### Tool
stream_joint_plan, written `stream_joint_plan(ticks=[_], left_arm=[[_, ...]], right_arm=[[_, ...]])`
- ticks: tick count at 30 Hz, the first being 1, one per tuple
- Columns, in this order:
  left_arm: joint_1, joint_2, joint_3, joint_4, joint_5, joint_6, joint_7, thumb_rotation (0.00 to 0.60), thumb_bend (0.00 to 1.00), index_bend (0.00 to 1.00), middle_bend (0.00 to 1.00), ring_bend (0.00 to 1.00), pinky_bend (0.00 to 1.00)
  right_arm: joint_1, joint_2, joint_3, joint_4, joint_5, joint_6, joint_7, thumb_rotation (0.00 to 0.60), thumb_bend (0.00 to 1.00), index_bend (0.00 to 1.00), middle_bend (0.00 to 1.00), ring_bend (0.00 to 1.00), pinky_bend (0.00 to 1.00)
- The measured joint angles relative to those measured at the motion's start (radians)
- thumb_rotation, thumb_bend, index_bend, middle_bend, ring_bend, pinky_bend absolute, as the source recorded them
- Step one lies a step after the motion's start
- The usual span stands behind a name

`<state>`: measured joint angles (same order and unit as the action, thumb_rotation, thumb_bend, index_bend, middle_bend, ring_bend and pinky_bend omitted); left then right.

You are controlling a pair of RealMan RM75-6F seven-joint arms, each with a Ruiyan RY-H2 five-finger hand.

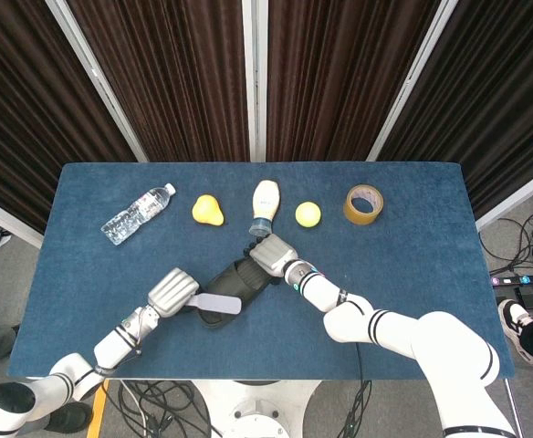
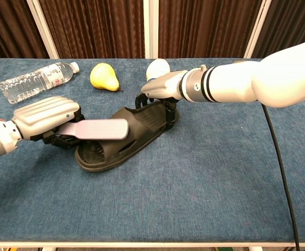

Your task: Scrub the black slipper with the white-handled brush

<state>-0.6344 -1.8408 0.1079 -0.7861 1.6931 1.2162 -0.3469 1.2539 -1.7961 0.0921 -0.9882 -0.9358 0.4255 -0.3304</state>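
Note:
A black slipper point(image 2: 122, 140) point(image 1: 233, 288) lies near the middle of the blue table, toe toward the front left. My right hand point(image 2: 162, 90) point(image 1: 268, 255) grips its heel end, fingers curled over the rim. My left hand point(image 2: 45, 117) point(image 1: 172, 292) holds the white-handled brush point(image 2: 96, 129) point(image 1: 217, 303) by its handle. The brush head lies flat across the slipper's strap and toe part, bristles down on it.
Along the far side stand a water bottle point(image 1: 137, 214) lying flat, a yellow pear point(image 1: 207, 210), a white bottle point(image 1: 266, 203), a yellow ball point(image 1: 308, 214) and a roll of brown tape point(image 1: 363, 203). The table's front edge point(image 2: 152, 243) runs some way below the slipper.

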Motion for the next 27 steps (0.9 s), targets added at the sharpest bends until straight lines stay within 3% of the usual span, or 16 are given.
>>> stream_joint_plan(ticks=[3, 7, 13, 16, 20, 27], left_arm=[[0.007, 0.030, 0.001, -0.062, 0.005, 0.024, 0.006, 0.600, 0.78, 1.00, 1.00, 1.00, 1.00], [0.002, 0.055, -0.036, -0.102, -0.026, 0.017, 0.011, 0.600, 0.78, 1.00, 1.00, 1.00, 1.00], [-0.027, 0.046, -0.111, -0.073, -0.115, -0.076, -0.037, 0.600, 0.78, 1.00, 1.00, 1.00, 1.00], [-0.040, 0.026, -0.121, -0.022, -0.130, -0.115, -0.054, 0.600, 0.78, 1.00, 1.00, 1.00, 1.00], [-0.045, -0.002, -0.093, 0.040, -0.119, -0.146, -0.061, 0.600, 0.78, 1.00, 1.00, 1.00, 1.00], [-0.019, -0.002, -0.009, 0.040, -0.045, -0.112, -0.058, 0.600, 0.78, 1.00, 1.00, 1.00, 1.00]], right_arm=[[0.001, 0.000, -0.002, -0.001, -0.002, 0.001, 0.001, 0.600, 0.25, 0.40, 0.34, 0.16, 0.25], [0.000, 0.002, -0.005, -0.007, -0.002, 0.004, 0.000, 0.600, 0.25, 0.40, 0.34, 0.16, 0.25], [0.001, 0.007, -0.011, -0.016, 0.005, 0.009, -0.007, 0.600, 0.25, 0.40, 0.34, 0.16, 0.25], [0.003, 0.006, -0.013, -0.016, 0.008, 0.010, -0.009, 0.600, 0.25, 0.40, 0.34, 0.16, 0.25], [0.004, 0.005, -0.014, -0.011, 0.009, 0.008, -0.008, 0.600, 0.25, 0.40, 0.34, 0.16, 0.25], [0.005, -0.001, -0.013, 0.000, 0.010, 0.004, -0.001, 0.600, 0.25, 0.40, 0.34, 0.16, 0.25]])
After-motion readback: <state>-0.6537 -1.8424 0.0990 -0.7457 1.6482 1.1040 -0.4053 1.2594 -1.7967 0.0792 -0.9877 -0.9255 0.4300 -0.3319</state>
